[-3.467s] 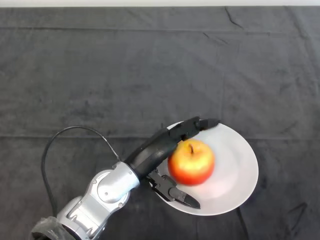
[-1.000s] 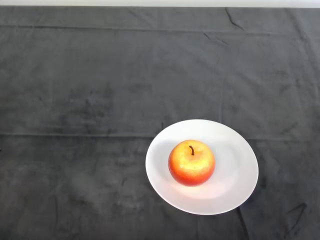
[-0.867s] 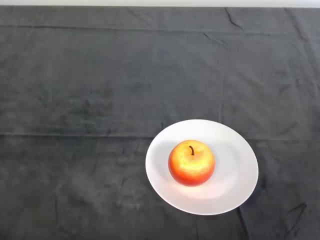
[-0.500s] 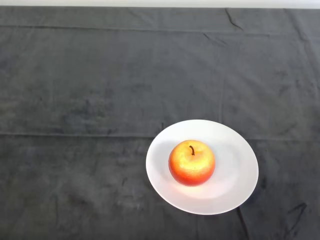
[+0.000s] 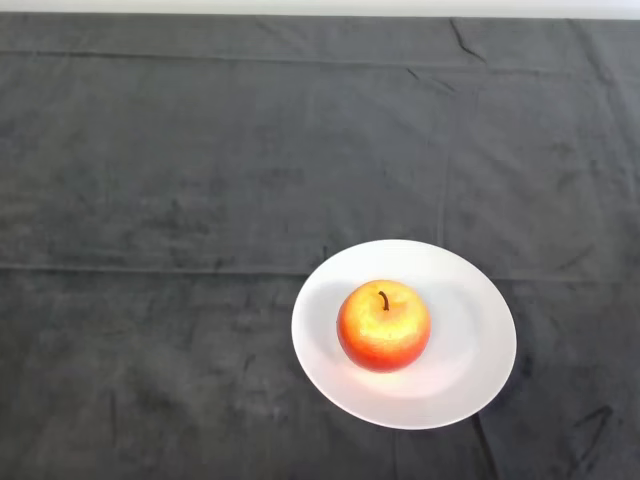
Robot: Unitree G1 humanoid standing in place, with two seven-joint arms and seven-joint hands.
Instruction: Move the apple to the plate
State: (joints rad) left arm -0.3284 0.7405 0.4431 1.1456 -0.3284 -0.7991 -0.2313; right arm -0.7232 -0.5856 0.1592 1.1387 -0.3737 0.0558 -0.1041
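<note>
A red and yellow apple stands upright, stem up, on a round white plate. It sits a little left of the plate's middle. The plate lies on the dark cloth at the lower right of the head view.
The dark cloth covers the whole table, with creases across it. The table's far edge runs along the top of the view.
The arm and hand, which were open around the apple on the plate 3.5 s ago, have left the view. The apple and plate have not moved.
</note>
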